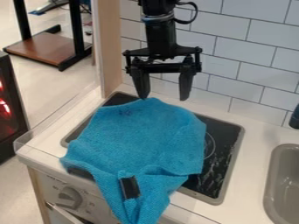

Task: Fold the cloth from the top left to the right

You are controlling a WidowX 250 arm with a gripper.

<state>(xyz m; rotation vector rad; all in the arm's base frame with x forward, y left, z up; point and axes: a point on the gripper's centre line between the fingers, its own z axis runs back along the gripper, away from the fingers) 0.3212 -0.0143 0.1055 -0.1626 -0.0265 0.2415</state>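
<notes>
The gripper [164,97] hangs upright at the top middle of the camera view, its two fingers apart with nothing between them. Just below its fingertips lies the far edge of a blue cloth [140,135], spread unevenly over the black stovetop [225,144]. Wrinkles gather toward the cloth's near end, which drapes over the counter's front edge. A small dark patch shows within the near folds. Whether the left fingertip touches the cloth's far edge, I cannot tell.
A grey sink [286,183] is set into the counter at the right. White tiles [234,48] rise behind the stove, beside a wooden post [109,48]. A knob [69,197] sits on the front panel at the lower left.
</notes>
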